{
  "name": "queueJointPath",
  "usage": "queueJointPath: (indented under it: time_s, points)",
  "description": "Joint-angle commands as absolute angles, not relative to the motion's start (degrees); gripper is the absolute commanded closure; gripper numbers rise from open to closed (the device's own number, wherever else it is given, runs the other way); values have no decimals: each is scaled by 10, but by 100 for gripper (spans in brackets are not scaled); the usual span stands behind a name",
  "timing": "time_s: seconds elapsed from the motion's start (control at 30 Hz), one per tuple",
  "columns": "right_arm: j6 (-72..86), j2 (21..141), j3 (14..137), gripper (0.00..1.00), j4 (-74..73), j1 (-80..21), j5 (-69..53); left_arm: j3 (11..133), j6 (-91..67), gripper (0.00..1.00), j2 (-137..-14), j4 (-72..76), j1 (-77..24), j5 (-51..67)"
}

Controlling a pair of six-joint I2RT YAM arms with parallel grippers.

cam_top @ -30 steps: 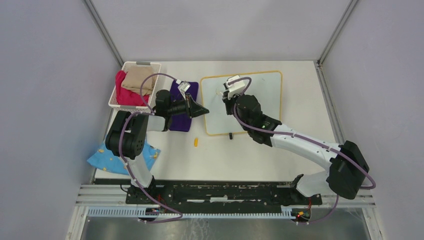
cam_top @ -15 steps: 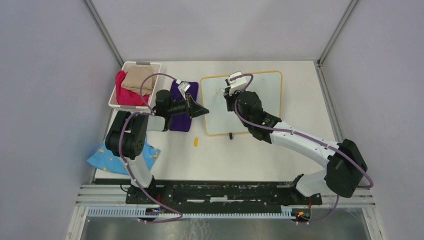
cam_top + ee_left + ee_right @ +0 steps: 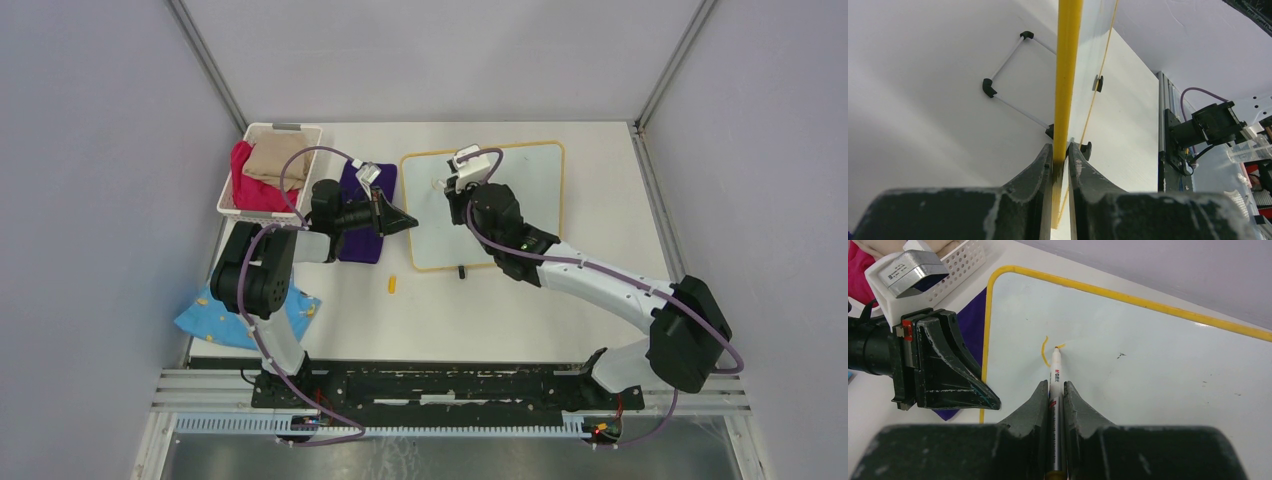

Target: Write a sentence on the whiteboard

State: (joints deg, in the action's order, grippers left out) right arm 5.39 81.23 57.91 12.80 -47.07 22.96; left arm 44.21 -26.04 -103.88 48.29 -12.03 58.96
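The whiteboard [image 3: 525, 190], with a yellow frame, stands propped up on the table. My left gripper [image 3: 408, 222] is shut on its left frame edge [image 3: 1066, 75], seen edge-on between the fingertips in the left wrist view [image 3: 1060, 150]. My right gripper [image 3: 1055, 385] is shut on a white marker [image 3: 1055, 372]. The marker's orange tip touches the board [image 3: 1148, 365] near its upper left corner. Of the sentence, only a short curved orange stroke [image 3: 1044, 352] and a small tick beside the tip show. In the top view the right gripper [image 3: 452, 195] is mostly hidden under its wrist.
A white basket [image 3: 300, 130] with red and tan cloth stands at the far left. A purple cloth [image 3: 360, 245] lies under the left arm and a blue cloth [image 3: 215, 318] near its base. A small orange cap [image 3: 392, 284] lies in front of the board.
My right gripper with the marker has shifted slightly across the board's upper left corner. The left arm and the board have not moved.
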Motion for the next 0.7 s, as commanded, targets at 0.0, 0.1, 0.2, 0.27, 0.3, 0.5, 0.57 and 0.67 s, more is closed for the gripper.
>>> queueJointPath:
  time_s: [0.0, 0.1, 0.2, 0.27, 0.3, 0.5, 0.57, 0.67]
  points:
    - [64, 808, 571, 100, 133, -467, 226, 446, -228, 98, -1028, 461, -121, 573]
    - [68, 804, 559, 100, 131, -467, 222, 447, -228, 98, -1028, 460, -121, 573]
    - [74, 800, 547, 100, 131, -467, 217, 447, -227, 98, -1028, 459, -121, 573]
    - [78, 798, 541, 100, 131, -468, 211, 448, -227, 98, -1029, 459, -121, 574]
    - [79, 799, 539, 100, 130, -468, 207, 447, -227, 98, -1029, 459, -121, 574]
    - [88, 806, 545, 100, 138, -474, 164, 447, -227, 98, -1029, 459, -121, 573]
    - [89, 815, 553, 100, 139, -478, 147, 447, -225, 98, -1029, 457, -122, 573]
    - [91, 826, 566, 100, 137, -484, 139, 448, -223, 98, -1029, 454, -122, 573]
